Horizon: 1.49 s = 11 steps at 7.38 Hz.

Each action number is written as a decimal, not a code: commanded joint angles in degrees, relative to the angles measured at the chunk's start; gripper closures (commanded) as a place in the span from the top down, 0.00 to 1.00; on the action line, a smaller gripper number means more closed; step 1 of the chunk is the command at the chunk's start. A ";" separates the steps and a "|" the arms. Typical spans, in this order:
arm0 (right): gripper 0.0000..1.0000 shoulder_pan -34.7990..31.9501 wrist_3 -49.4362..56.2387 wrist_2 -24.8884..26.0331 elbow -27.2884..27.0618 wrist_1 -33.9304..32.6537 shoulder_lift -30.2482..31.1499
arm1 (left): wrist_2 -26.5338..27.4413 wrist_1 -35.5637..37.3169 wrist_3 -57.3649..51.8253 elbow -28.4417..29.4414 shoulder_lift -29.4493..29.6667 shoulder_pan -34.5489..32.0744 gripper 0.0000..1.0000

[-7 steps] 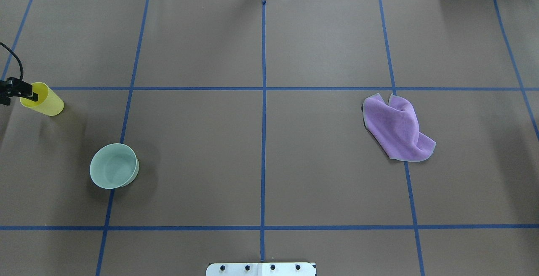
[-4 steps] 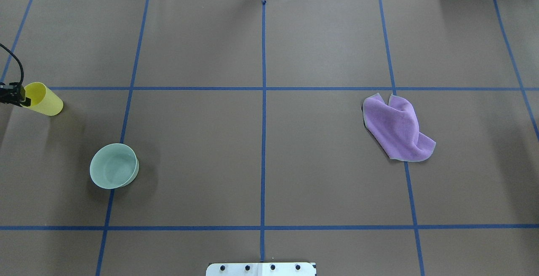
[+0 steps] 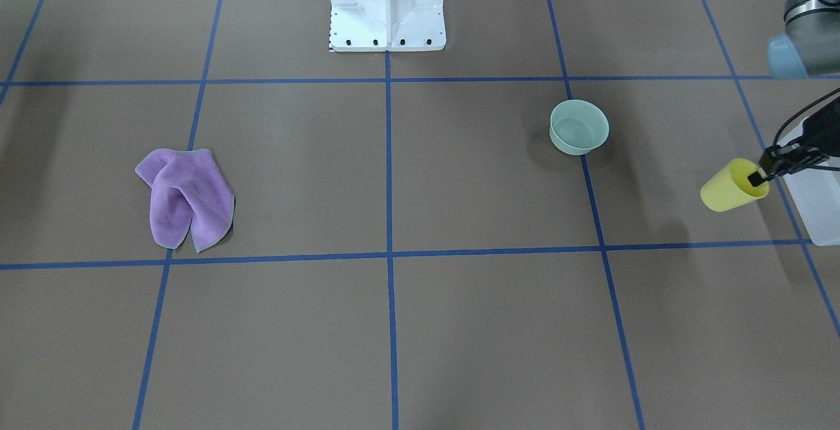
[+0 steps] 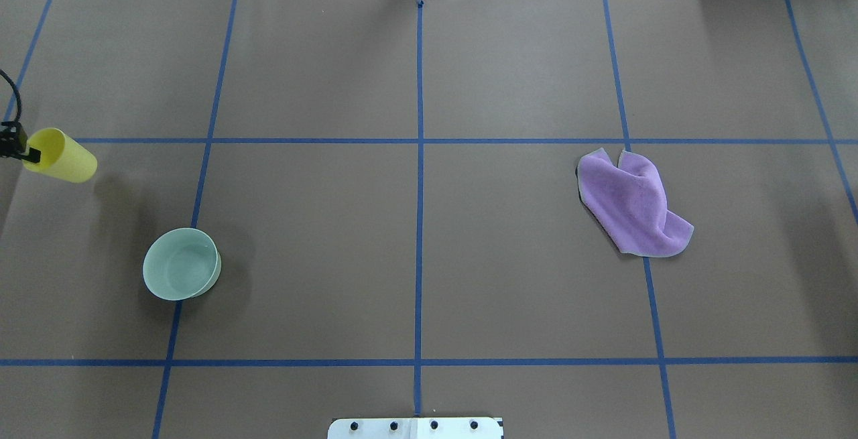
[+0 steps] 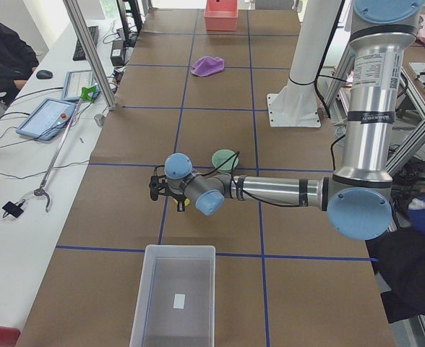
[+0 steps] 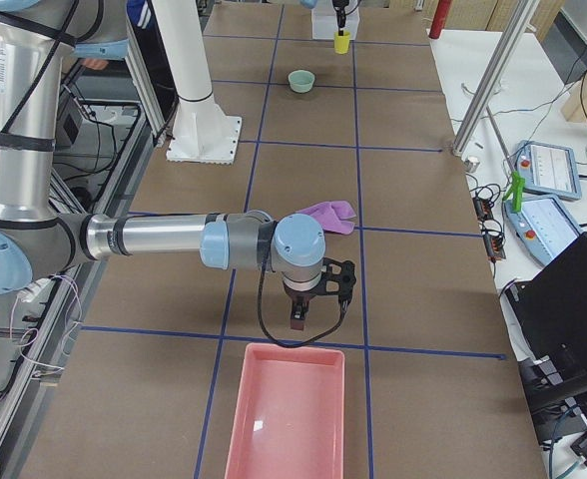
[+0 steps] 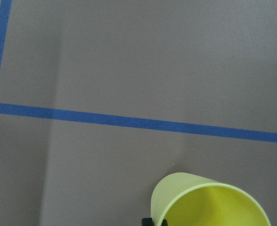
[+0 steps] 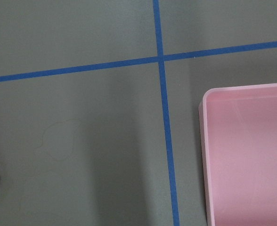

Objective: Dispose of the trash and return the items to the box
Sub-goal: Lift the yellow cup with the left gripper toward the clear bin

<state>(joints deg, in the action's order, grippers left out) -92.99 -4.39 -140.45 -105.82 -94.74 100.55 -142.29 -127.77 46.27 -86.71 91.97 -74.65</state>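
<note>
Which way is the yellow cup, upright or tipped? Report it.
Upright. The cup hangs nearly upright, its mouth turned toward the left gripper, which pinches its rim.

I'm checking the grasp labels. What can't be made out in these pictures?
Overhead: the left edge cuts off the left gripper.
Left wrist view: the bottom edge cuts off the yellow cup and hides the grip on it.
Front-facing: the right edge cuts off the bin.
Right gripper: seen only in the right-side view, and small; open or shut cannot be told.
</note>
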 commanded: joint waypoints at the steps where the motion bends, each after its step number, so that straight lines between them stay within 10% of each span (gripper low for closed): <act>1: 1.00 0.17 -0.09 0.00 0.09 0.00 -0.09 | -3.35 0.50 -0.57 -0.48 -0.73 -6.98 0.00; 6: 1.00 0.26 -0.09 -0.09 0.09 0.00 -0.53 | 3.22 25.60 -45.06 -0.47 -1.87 -25.51 0.00; 11: 1.00 0.35 -0.09 0.00 0.09 0.00 -0.53 | 9.31 25.46 -49.00 1.89 -9.10 -25.63 0.00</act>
<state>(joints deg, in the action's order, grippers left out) -92.69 -4.48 -140.52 -105.73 -94.75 100.02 -133.18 -102.36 -2.97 -86.02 82.65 -100.53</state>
